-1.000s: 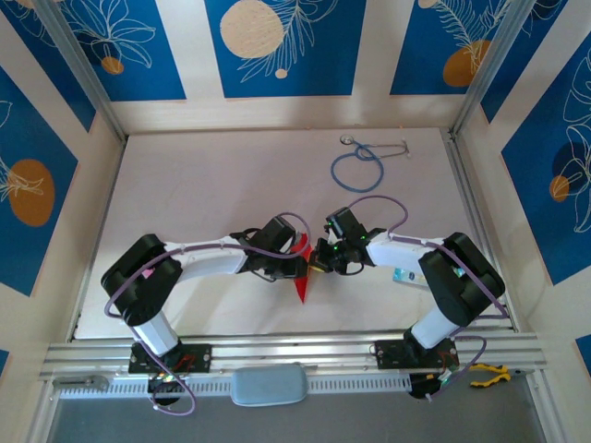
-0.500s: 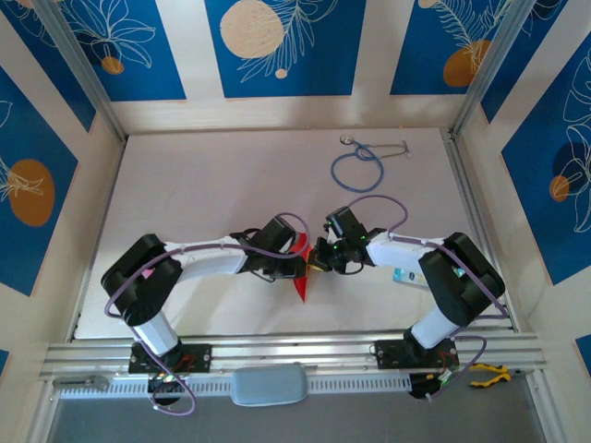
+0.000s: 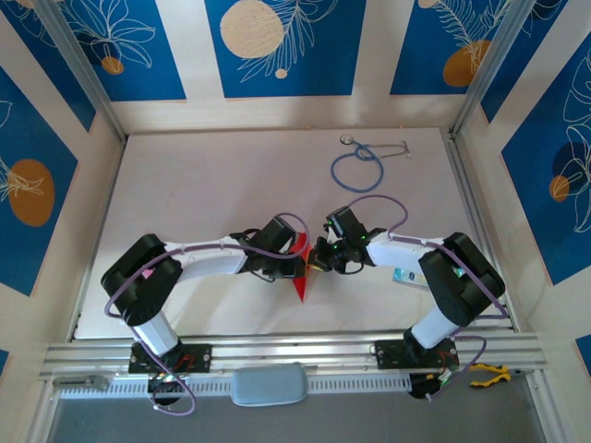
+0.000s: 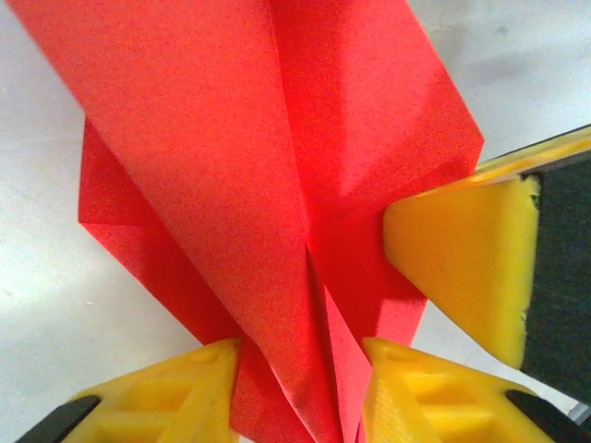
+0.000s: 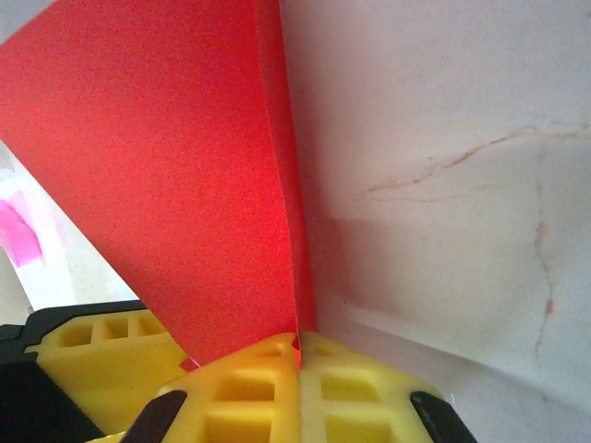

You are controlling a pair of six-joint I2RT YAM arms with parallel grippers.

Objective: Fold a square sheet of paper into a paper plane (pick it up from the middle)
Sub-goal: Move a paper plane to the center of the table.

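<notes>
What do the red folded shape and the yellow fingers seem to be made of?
The paper plane: thin matte paper, judging by sharp creases and a grainy, unglossy surface. The yellow fingers: probably moulded or printed plastic, matte, with square hollow cells; I cannot tell which.

One camera is looking down from above and behind; both wrist cameras are staring close-up at that same paper plane [image 3: 301,284].

Pale table [image 3: 203,203]; blue stethoscope [image 3: 333,173] at the back, just right of centre
</notes>
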